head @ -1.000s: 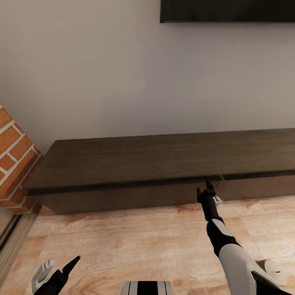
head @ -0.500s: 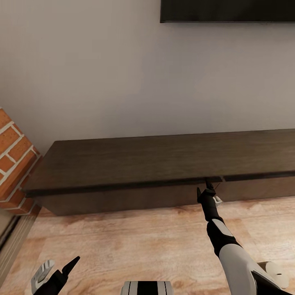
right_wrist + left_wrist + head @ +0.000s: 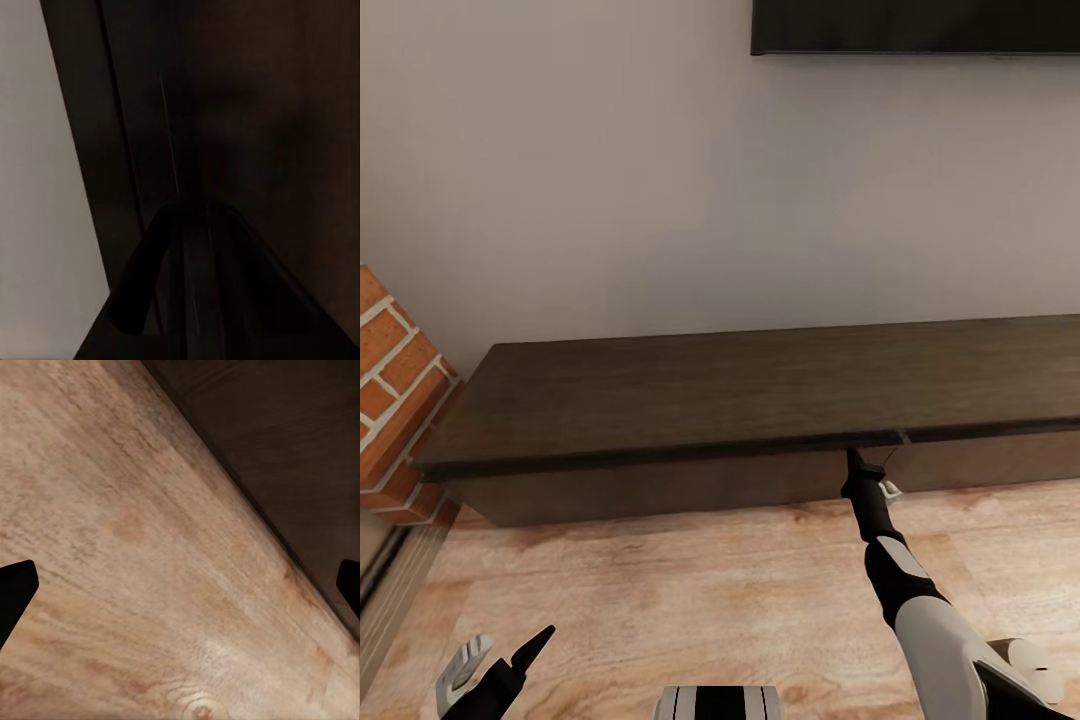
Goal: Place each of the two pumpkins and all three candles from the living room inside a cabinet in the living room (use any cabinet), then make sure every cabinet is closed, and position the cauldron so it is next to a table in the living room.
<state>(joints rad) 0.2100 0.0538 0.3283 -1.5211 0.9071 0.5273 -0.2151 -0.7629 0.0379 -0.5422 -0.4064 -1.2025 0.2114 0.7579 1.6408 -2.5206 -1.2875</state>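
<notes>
Facing you is the cabinet (image 3: 760, 400), a long low dark-brown unit set against a pale grey wall (image 3: 610, 180), its flat top bare and both drawer fronts flush. A brick column (image 3: 395, 380) stands just beside the cabinet's left end, and the lower edge of a black screen (image 3: 915, 28) hangs on the wall above. Light wood floor (image 3: 660, 590) runs up to the cabinet's base.

Your right arm is stretched well forward and slightly up, forearm nearly straight. Your right gripper (image 3: 855, 462) sits at the seam under the cabinet's top lip, near the gap between the two drawer fronts. Its fingers look pressed together into one narrow tip, nothing held; the right wrist view is too dark to confirm, showing the cabinet's dark wood (image 3: 247, 112) very close and a strip of grey wall to one side.

Your left gripper (image 3: 500, 655) is low by the base, well apart from the cabinet, fingers spread wide with nothing between them. The left wrist view shows its two black fingertips (image 3: 15, 589) at opposite edges, over floor planks (image 3: 135, 547) and the cabinet's dark front (image 3: 285, 450).

A pale round object (image 3: 1032, 662), partly hidden by your right arm, lies on the floor; you cannot tell what it is.
</notes>
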